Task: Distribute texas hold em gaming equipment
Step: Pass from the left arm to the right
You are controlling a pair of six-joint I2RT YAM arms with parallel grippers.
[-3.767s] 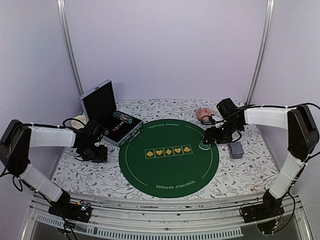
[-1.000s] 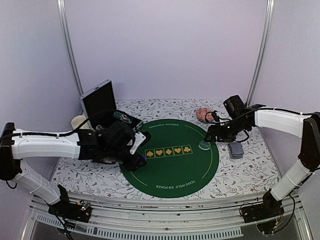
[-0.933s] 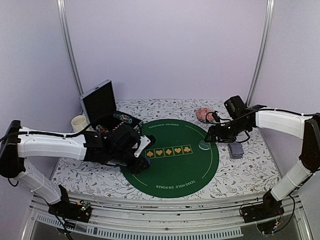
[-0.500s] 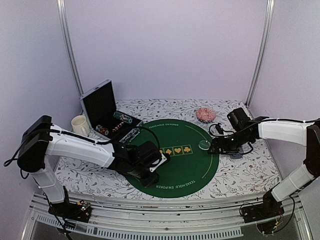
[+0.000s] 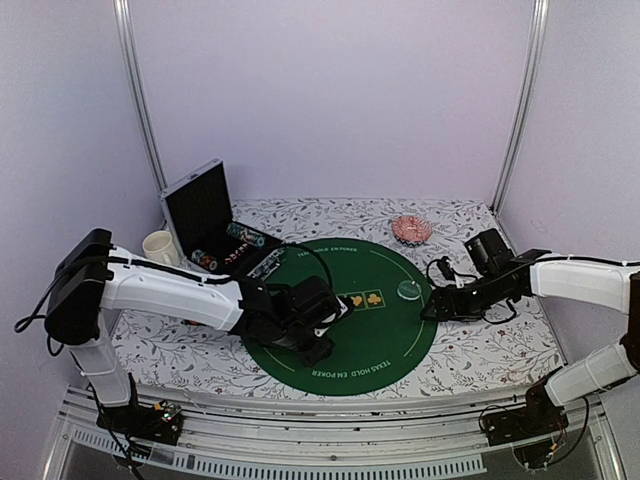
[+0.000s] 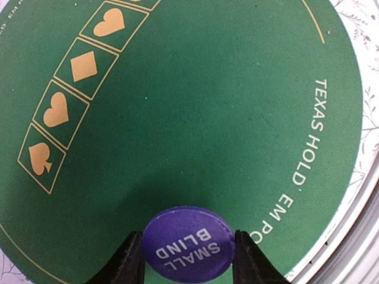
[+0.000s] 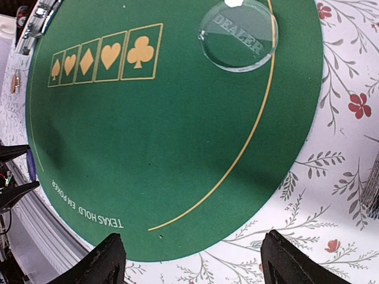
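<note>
1. Sitting at the far left of the counter (image 5: 480, 350), an open dark case (image 5: 200, 205) holds rolls of striped poker chips (image 5: 205, 261). A white mug (image 5: 158, 245) stands just beside it. The left arm reaches across close in front of them, so there is some risk here.
2. Reaching over the near part of the round green mat (image 6: 195, 118), the left end effector (image 6: 188, 255) grips a purple disc (image 6: 188, 242) marked SMALL BLIND. One finger presses each side of its rim. Whether the disc touches the felt cannot be told. The hold is on a thin rim only, so the disc could pivot or slip. If let go from any height, it might land on edge and roll off the mat toward the counter's near edge, which lies close.
3. Printed across the mat's middle is a row of five gold suit boxes (image 6: 71, 100). A disc released too far inward would likely cover a space meant for cards.
4. Lying flat on the mat's right side, just inside the gold ring line, is a clear disc (image 7: 238, 34) marked DEALER. The right end effector (image 7: 198, 260) hangs near it with its fingers spread wide and nothing between them. A low sweep could nudge that disc out of place. With both arms over one mat, they could also collide.
5. Resting at the far right back is a pink patterned dish (image 5: 411, 229), well apart from both arms.
</note>
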